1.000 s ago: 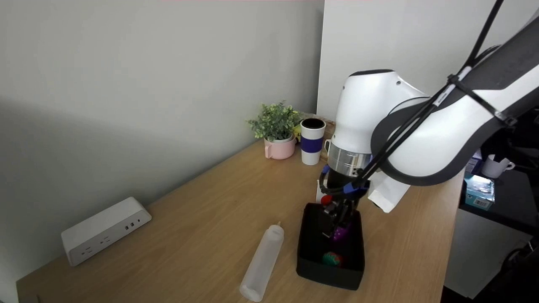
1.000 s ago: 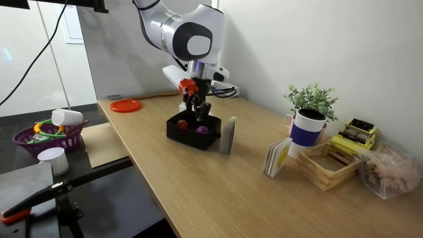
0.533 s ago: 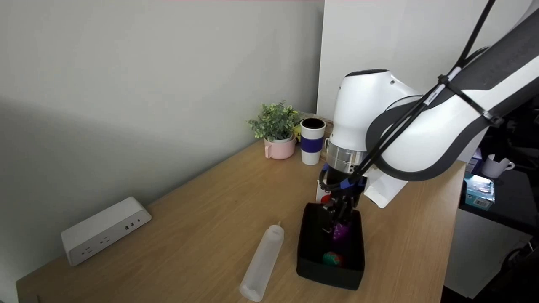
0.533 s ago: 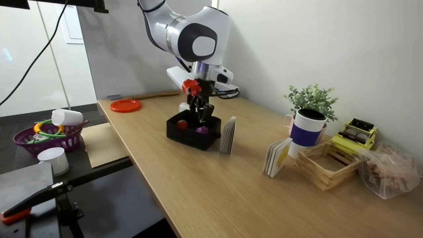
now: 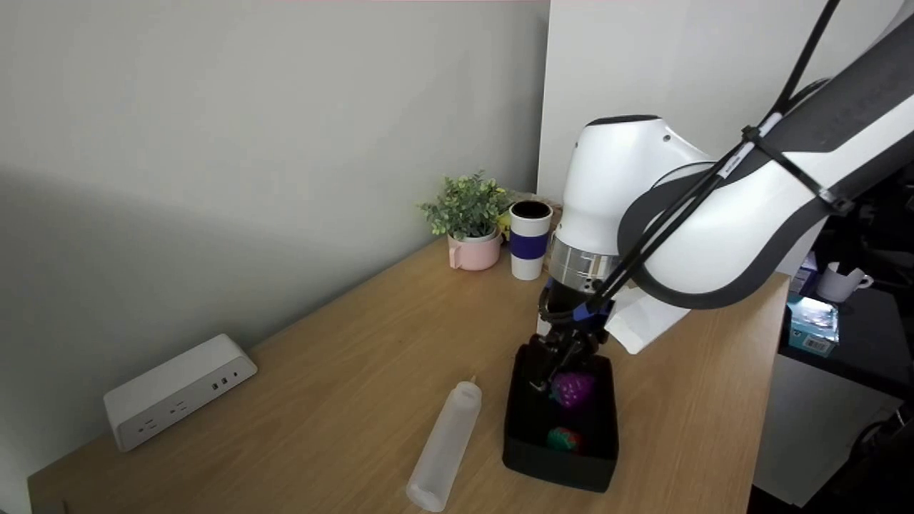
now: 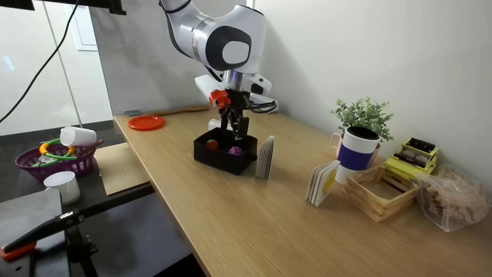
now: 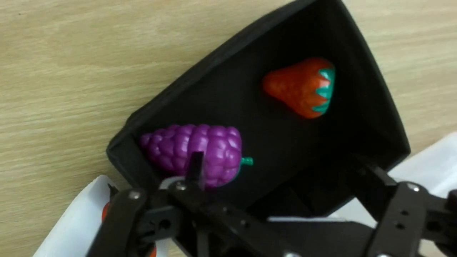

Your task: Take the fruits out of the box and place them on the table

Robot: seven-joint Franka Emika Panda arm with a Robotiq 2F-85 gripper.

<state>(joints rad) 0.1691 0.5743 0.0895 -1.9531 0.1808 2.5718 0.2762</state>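
My gripper [image 5: 550, 373] hung, in an exterior view, over the far end of the black box [image 5: 559, 469], close to 1 purple fruit [image 5: 573, 389]; whether we touched, I could not tell. 1 red-and-green fruit [image 5: 564, 439] lay at the box's near end. Beside the box, 1 translucent bottle [image 5: 445, 447] lay on the table [image 5: 343, 400]. 1 white socket unit [image 5: 180, 392], 1 potted plant [image 5: 468, 210] and 1 tumbler [image 5: 528, 246] stood farther off.

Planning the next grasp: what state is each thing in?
Gripper: open, holding nothing
Black box: open-topped, upright
Purple grapes: lying in box
Strawberry: lying in box
Squeeze bottle: lying down
Tumbler: upright
Potted plant: upright
Card stacks: standing
Upper white cup: lying sideways
Lower white cup: upright
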